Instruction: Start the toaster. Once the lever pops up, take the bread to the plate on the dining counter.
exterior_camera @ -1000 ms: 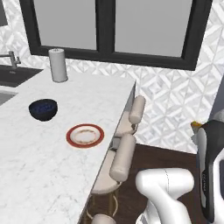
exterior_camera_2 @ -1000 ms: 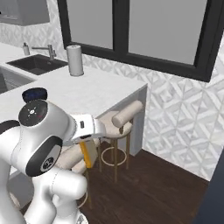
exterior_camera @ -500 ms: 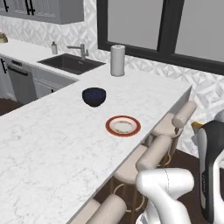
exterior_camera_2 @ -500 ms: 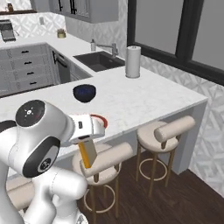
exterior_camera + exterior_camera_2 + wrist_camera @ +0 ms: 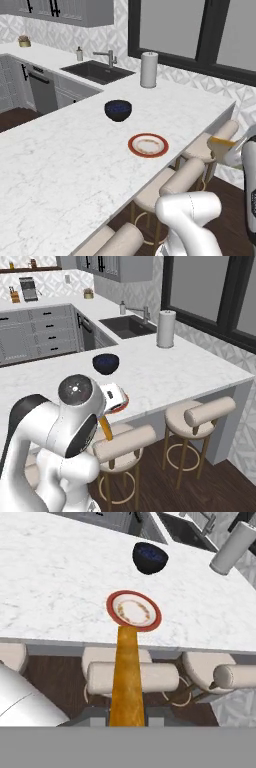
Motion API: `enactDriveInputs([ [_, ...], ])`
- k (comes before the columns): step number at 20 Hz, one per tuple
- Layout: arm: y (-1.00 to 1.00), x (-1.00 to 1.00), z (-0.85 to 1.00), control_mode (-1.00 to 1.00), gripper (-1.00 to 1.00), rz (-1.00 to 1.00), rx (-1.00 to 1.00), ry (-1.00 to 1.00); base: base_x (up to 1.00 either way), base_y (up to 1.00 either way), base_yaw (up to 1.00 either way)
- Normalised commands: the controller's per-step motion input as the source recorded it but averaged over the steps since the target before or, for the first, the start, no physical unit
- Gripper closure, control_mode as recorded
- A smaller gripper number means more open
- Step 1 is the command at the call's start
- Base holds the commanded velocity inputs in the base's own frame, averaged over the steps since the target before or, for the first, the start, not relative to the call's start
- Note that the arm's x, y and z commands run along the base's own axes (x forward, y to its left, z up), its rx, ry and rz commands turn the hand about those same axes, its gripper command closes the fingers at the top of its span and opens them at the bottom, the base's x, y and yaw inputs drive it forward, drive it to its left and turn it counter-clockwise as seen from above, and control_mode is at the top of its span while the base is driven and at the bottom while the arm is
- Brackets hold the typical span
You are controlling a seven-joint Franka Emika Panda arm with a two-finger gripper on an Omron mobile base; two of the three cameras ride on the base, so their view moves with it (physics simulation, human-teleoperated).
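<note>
gripper (image 5: pixel 128 717) clamped on the bread (image 5: pixel 127 677) edge-on — held over the stools (image 5: pixel 132 677), off the dining counter (image 5: pixel 60 165) edge. plate (image 5: pixel 133 610) at 12 o'clock ahead, blue bowl (image 5: pixel 150 557) beyond it.

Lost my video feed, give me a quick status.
Gripper shut on bread, out past the counter edge above the stools. Plate bare, near that edge. Blue bowl beyond the plate, off the path.
</note>
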Motion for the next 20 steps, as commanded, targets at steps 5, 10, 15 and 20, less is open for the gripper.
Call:
enactDriveInputs([
  [5,-0.02,0.51,0.04,-1.0,1.0,0.27,0.15,0.1,0.0,0.0,0.0],
  [10,0.0,0.54,0.03,-1.0,1.0,0.11,0.27,0.29,0.0,0.0,0.0],
  [15,0.0,0.68,-0.03,-1.0,1.0,0.07,0.3,0.34,0.0,0.0,0.0],
  [20,0.04,0.73,-0.41,-1.0,1.0,0.01,0.35,0.06,0.0,0.0,0.0],
])
